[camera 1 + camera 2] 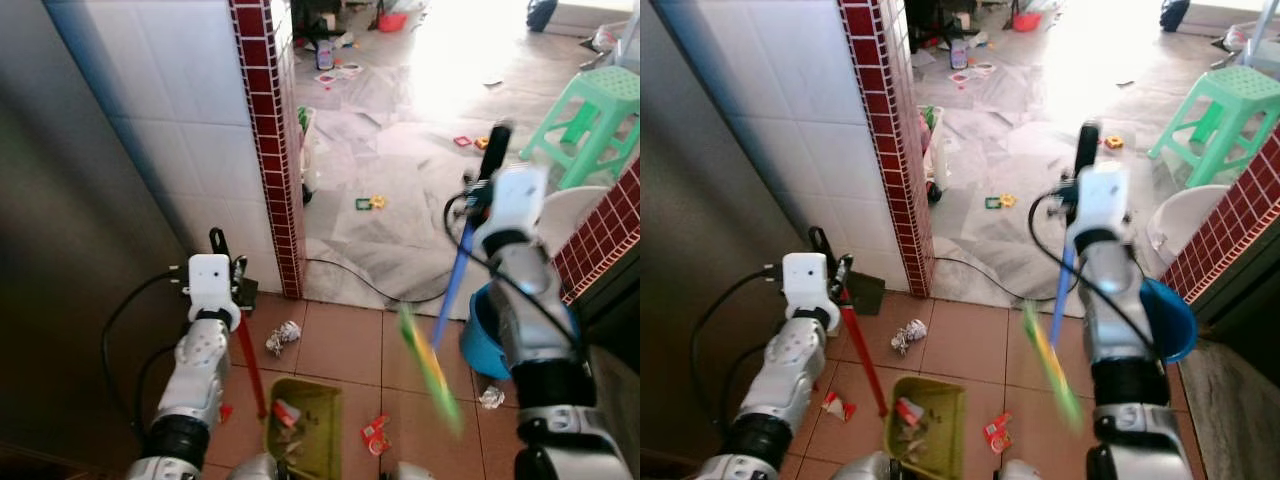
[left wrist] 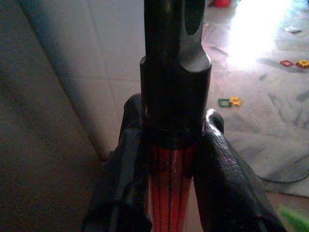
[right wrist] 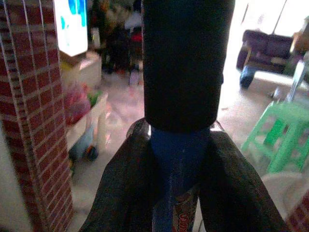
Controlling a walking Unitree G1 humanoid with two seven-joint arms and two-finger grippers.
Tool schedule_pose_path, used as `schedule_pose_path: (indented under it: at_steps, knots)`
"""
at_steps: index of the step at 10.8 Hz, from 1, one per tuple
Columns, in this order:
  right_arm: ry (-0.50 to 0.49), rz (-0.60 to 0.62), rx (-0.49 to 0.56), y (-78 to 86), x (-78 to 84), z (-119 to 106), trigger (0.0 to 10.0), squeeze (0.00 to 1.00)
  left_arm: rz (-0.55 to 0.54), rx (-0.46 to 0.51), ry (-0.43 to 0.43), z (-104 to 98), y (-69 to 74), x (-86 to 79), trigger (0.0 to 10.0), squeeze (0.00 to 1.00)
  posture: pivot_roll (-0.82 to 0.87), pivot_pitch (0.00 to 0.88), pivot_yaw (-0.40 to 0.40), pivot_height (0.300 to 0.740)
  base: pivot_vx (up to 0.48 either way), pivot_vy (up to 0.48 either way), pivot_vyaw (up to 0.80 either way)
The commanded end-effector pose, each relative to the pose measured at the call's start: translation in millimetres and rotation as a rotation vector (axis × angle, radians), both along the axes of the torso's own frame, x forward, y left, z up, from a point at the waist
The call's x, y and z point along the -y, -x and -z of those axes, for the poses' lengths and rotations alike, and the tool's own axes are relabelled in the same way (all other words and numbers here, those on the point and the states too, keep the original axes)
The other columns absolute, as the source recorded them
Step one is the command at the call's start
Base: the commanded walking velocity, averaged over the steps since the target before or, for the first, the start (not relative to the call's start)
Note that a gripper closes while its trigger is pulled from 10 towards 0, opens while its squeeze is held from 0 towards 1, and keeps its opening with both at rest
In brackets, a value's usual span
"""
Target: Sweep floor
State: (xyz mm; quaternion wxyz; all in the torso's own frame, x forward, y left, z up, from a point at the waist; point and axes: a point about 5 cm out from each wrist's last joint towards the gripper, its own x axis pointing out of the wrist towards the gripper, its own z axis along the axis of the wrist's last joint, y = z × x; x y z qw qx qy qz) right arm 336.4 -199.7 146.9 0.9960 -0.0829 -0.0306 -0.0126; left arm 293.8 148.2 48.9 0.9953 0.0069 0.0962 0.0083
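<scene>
My left gripper is shut on the red handle of an olive-green dustpan, which rests on the terracotta tiles with scraps inside. My right gripper is shut on the blue broom handle; its green bristles are blurred, just right of the dustpan. A crumpled white paper lies ahead of the pan, a red wrapper beside it, and another white scrap near my right arm. In the wrist views the black fingers clamp the red handle, and the fingers clamp the blue one.
A white tiled wall with a red-brick edge stands left. A blue bucket sits by my right arm. A green stool, a black cable and scattered toys lie on the pale floor ahead.
</scene>
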Motion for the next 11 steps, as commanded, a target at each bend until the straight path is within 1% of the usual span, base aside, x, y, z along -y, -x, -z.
schedule_pose_path:
  at_steps: [1, 2, 3, 4, 5, 6, 7, 9, 10, 11]
  knots:
    - [-0.012, -0.019, -0.025, -0.9, -6.2, 3, 10.0, 0.00, 0.008, -0.052, -0.038, 6, 0.8, -4.1, 10.0, 0.00, -0.10, 0.000, 0.064, 0.740, 0.000, 0.000, 0.00]
    - [-0.084, -0.039, -0.085, -0.7, -13.2, 12, 10.0, 0.00, 0.034, -0.117, -0.026, 15, 2.5, 7.2, 10.0, 0.00, -0.10, 0.000, 0.063, 0.740, 0.000, 0.000, 0.00]
    - [-0.162, -0.042, -0.117, -1.3, -18.7, 15, 10.0, 0.00, 0.057, -0.158, 0.005, 21, 3.8, 18.4, 10.0, 0.00, -0.10, 0.000, 0.061, 0.740, 0.000, 0.000, 0.00]
    - [-0.261, -0.023, -0.131, -2.8, -20.8, 14, 10.0, 0.00, 0.067, -0.176, 0.043, 22, 4.2, 25.6, 10.0, 0.00, -0.11, 0.000, 0.062, 0.740, 0.000, 0.000, 0.00]
    - [-0.430, -0.023, -0.114, -5.4, -24.2, 6, 10.0, 0.00, 0.072, -0.173, 0.060, 20, 3.4, 28.6, 10.0, 0.00, -0.11, 0.000, 0.062, 0.740, 0.000, 0.000, 0.00]
    - [-0.513, -0.029, -0.091, -6.4, -25.0, 0, 10.0, 0.00, 0.073, -0.173, 0.058, 20, 3.0, 28.7, 10.0, 0.00, -0.11, 0.000, 0.062, 0.740, 0.000, 0.000, 0.00]
    - [-0.650, -0.046, -0.020, -8.9, -23.6, -17, 10.0, 0.00, 0.055, -0.180, 0.082, 20, 1.4, 27.2, 10.0, 0.00, -0.11, 0.000, 0.068, 0.740, 0.000, 0.000, 0.00]
    - [-0.644, -0.063, 0.016, -10.0, -21.9, -27, 10.0, 0.00, 0.038, -0.170, 0.087, 17, -0.4, 25.2, 10.0, 0.00, -0.11, 0.000, 0.068, 0.740, 0.000, 0.000, 0.00]
    - [-0.598, -0.086, 0.031, -10.2, -21.4, -31, 10.0, 0.00, 0.025, -0.146, 0.108, 13, -2.0, 24.9, 10.0, 0.00, -0.11, 0.000, 0.069, 0.740, 0.000, 0.000, 0.00]
    - [-0.481, -0.110, 0.068, -9.3, -20.1, -38, 10.0, 0.00, 0.012, -0.130, 0.117, 11, -3.4, 23.1, 10.0, 0.00, -0.11, 0.000, 0.069, 0.740, 0.000, 0.000, 0.00]
